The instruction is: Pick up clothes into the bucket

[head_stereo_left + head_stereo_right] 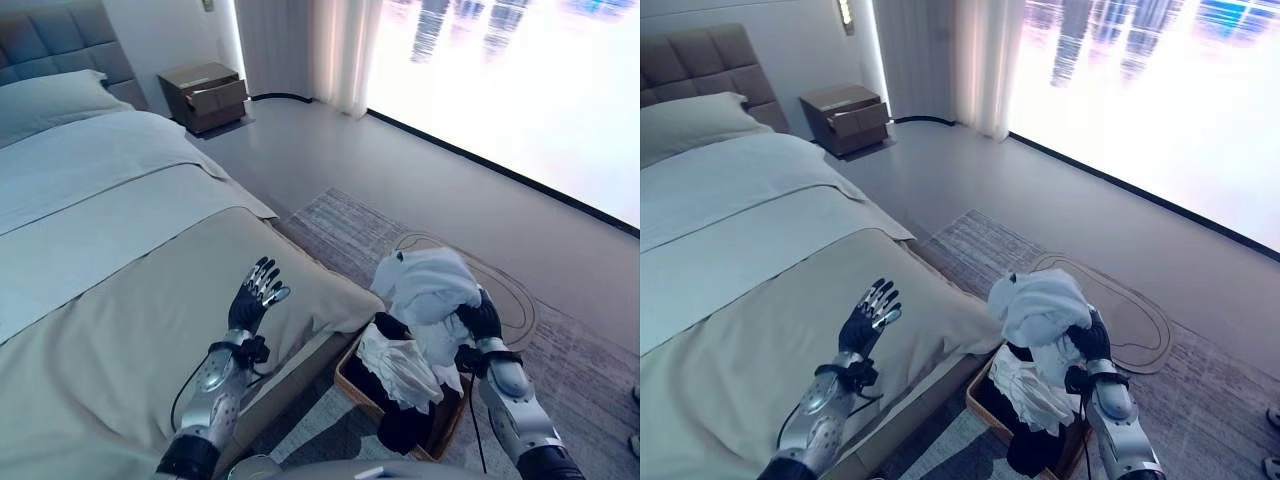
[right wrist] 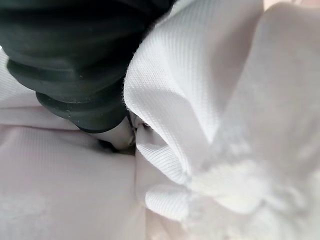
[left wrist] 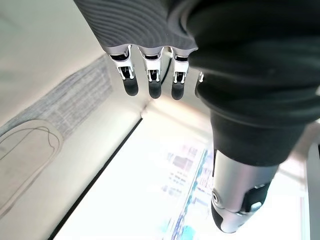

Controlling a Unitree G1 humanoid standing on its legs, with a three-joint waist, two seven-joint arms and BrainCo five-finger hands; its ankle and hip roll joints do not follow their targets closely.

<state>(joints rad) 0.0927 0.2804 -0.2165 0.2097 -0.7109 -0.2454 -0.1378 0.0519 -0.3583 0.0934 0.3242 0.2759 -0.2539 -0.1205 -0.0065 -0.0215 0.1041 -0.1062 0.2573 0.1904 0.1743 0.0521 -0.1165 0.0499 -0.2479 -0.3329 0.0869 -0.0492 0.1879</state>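
My right hand (image 1: 484,320) is raised over a brown woven basket (image 1: 347,380) on the floor by the bed's corner. Its fingers are curled into a bunched white garment (image 1: 428,283) that stands above the hand and drapes down toward the basket. In the right wrist view the white garment (image 2: 210,100) wraps close around the hand's dark cover. More white cloth (image 1: 398,366) and dark clothing (image 1: 402,428) lie in the basket. My left hand (image 1: 256,294) hovers open above the beige bedspread, its fingers (image 3: 152,86) straight and holding nothing.
The bed (image 1: 110,300) takes up the left side, with its corner right beside the basket. A grey rug (image 1: 350,225) lies under the basket. A brown nightstand (image 1: 205,95) stands by the far wall, a curtain (image 1: 335,50) hangs beside the large window.
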